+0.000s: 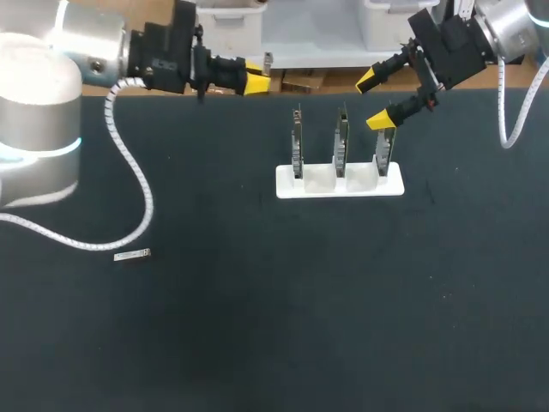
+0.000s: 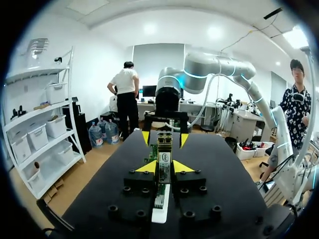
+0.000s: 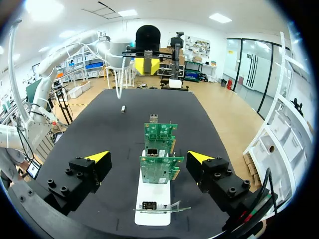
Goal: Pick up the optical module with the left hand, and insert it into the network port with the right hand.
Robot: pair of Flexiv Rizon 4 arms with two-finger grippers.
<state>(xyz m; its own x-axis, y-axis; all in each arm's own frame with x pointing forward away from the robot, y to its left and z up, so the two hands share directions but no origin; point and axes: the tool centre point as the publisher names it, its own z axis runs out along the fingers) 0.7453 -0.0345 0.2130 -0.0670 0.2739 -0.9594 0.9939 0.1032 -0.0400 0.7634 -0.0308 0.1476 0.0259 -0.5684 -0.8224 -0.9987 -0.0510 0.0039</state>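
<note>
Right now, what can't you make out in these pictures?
Module: too small in head and right wrist views to tell its ends apart; clear in left wrist view.
Cards: edge-on in head view, ports hidden; in left wrist view they line up, hiding one another.
Holder: in left wrist view, mostly behind left gripper.

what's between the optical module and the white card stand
Nothing: bare black table lies between the optical module and the card stand, clear in the head view.
</note>
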